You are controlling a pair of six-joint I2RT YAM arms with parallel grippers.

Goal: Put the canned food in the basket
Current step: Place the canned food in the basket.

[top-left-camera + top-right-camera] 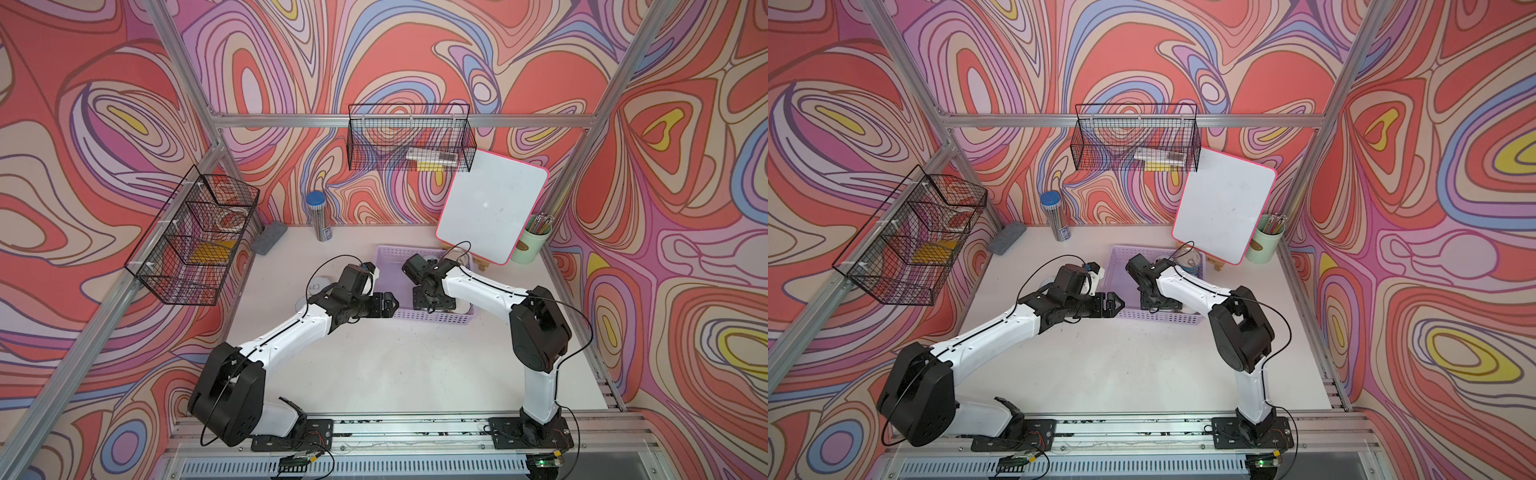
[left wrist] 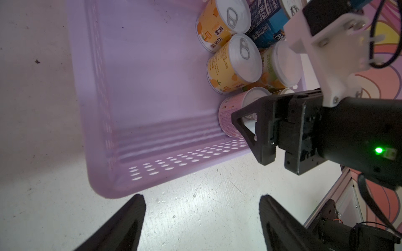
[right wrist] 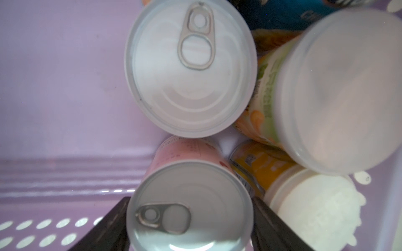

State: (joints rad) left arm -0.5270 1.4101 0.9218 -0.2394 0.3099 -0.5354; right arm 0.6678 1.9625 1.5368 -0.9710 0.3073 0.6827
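The lavender basket (image 1: 436,319) is set on the white table (image 1: 374,374), far of centre, with the canned food (image 2: 233,63) gathered in its right part. An upright pink-labelled can (image 2: 227,117) by the near wall is straddled by the right gripper (image 3: 189,201); whether it is clamped cannot be told. The left gripper (image 2: 201,198) is held apart and empty beside the basket's near-left corner.

Bright even light; soft shadows; right wrist view blurred.
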